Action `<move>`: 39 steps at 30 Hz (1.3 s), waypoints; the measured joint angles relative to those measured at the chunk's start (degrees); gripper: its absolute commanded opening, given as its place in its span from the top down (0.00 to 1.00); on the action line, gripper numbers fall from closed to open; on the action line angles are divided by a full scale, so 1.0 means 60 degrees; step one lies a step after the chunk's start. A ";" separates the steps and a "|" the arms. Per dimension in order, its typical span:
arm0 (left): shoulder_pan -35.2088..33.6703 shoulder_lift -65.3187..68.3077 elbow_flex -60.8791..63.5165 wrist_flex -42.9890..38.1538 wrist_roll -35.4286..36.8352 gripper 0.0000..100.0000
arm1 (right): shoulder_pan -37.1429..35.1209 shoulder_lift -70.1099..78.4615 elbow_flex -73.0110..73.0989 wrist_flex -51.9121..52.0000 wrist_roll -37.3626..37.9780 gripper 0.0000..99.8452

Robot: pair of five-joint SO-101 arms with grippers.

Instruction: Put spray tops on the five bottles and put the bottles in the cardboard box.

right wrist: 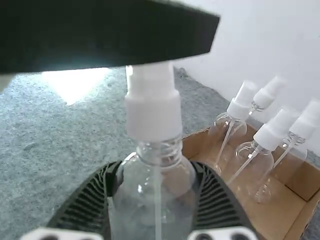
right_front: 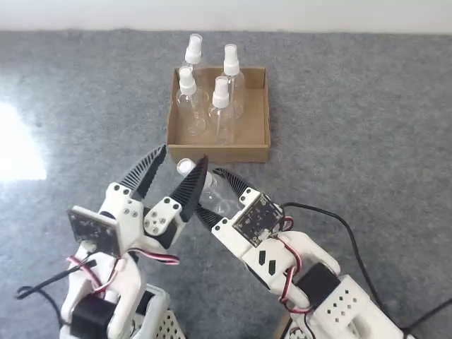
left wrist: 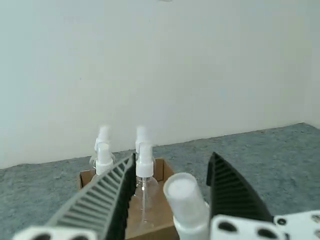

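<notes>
My right gripper (right_front: pixel 215 198) (right wrist: pixel 156 170) is shut on a clear bottle (right_front: pixel 217 196) (right wrist: pixel 150 200), held just in front of the cardboard box (right_front: pixel 263 106). A white spray top (right_front: pixel 185 167) (left wrist: pixel 181 196) (right wrist: pixel 152 105) sits on the bottle's neck, with thread showing below it. My left gripper (right_front: pixel 182 157) (left wrist: pixel 172 160) is open, one finger on each side of that spray top and apart from it. One of its fingers (right wrist: pixel 100 35) crosses the right wrist view as a dark bar above the top. Several clear bottles (right_front: pixel 221 106) (right wrist: pixel 250 165) with white spray tops stand upright in the box.
Grey carpet-like cloth (right_front: pixel 353 141) covers the table around the box. A black cable (right_front: pixel 346 233) runs beside the right arm. A pale wall (left wrist: pixel 160 75) stands behind the box.
</notes>
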 measured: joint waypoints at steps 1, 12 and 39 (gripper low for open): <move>0.0073 0.0000 0.0000 0.0000 0.0000 0.79 | 0.0000 0.0000 0.0000 0.0000 0.0000 0.99; 0.0190 0.0000 -0.0396 0.0527 0.0161 0.79 | 0.0015 0.0000 0.0000 0.0000 0.0000 0.99; -0.1934 -0.0015 -0.0674 0.0454 0.1055 0.79 | 0.0029 0.0000 0.0000 0.0000 0.0000 0.99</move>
